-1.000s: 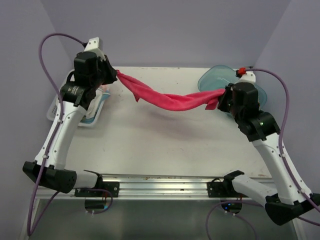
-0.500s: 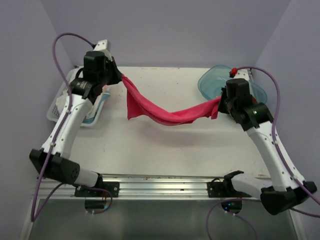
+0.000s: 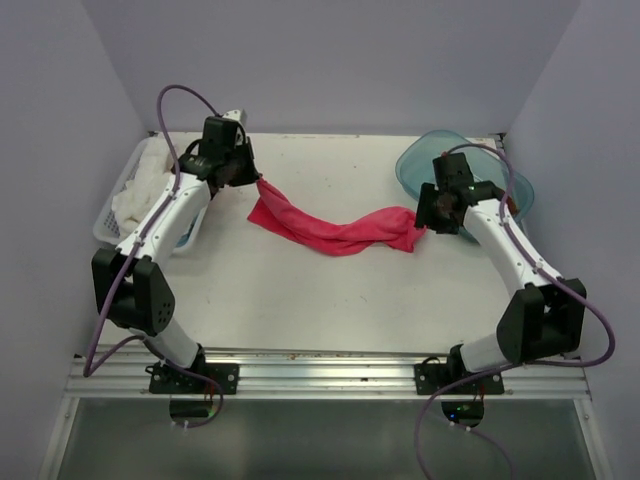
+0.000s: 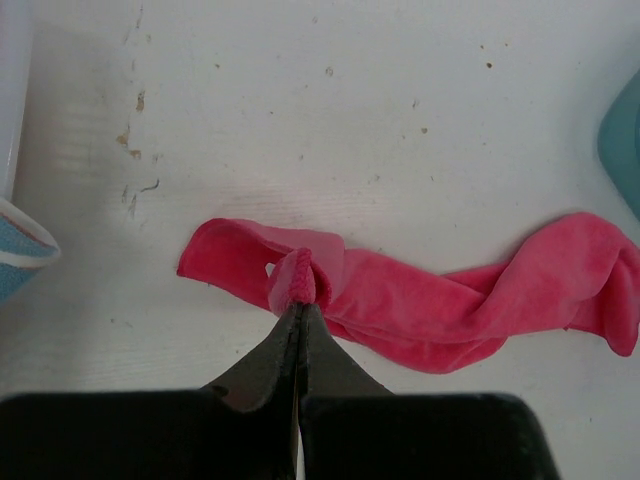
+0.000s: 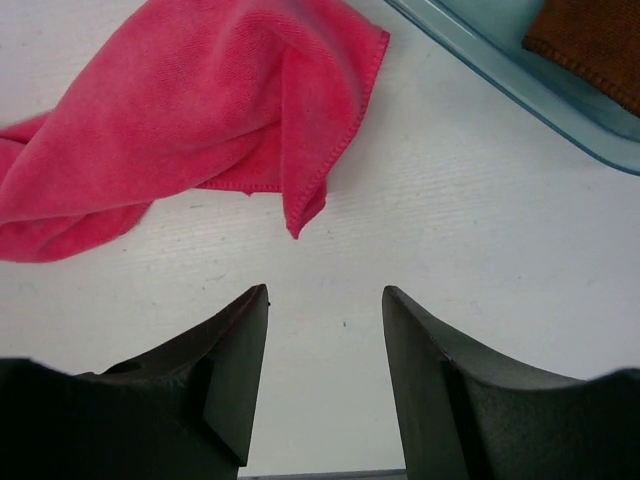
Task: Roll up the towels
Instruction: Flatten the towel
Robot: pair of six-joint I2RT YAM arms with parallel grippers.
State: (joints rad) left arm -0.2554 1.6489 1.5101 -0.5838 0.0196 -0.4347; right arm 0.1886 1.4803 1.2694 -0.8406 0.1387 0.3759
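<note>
Jaws on the left clamp one end of the pink towel (image 4: 450, 300), which lies crumpled mid-worktop (image 3: 330, 300) toward the far edge. We find the right jaws spread wide, empty, just beside its other end.

The pink-red towel (image 3: 335, 228), earlier hanging stretched in the air, now lies on the table (image 3: 330, 300); the right gripper (image 5: 325, 292) has released it.

We are viewing robot lab test cell: plain lavender walls (image 3: 330, 60) enclosing white table (image 3: 330, 300) on three sides, aluminium rail (image 3: 320, 365) carrying two arm bases (image 3: 190, 380) at near edge, purple cables (image 3: 161, 105) looping free.
</note>
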